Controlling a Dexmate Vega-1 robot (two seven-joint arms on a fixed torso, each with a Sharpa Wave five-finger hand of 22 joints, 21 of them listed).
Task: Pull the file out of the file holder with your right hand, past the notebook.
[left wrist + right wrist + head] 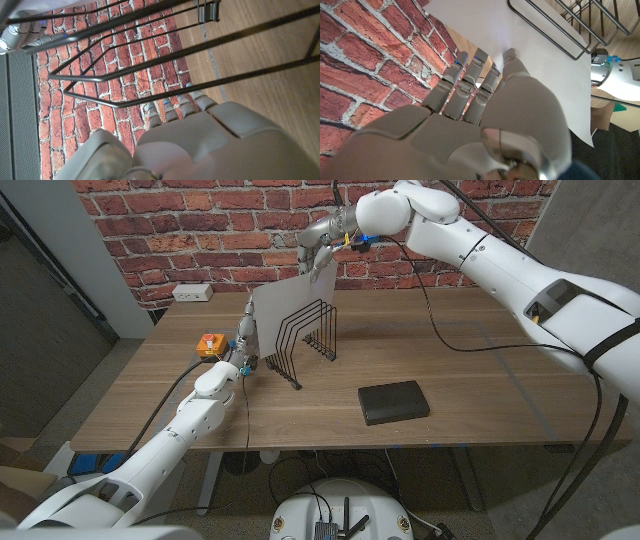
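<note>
One file (283, 298) pinched up top by the right hand (318, 252), one wire holder (305, 340) next to the left hand (245, 343), one notebook (393, 401); file's lower edge hidden behind wires.

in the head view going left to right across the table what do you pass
orange box → left hand → white file in the black wire file holder → black notebook
</note>
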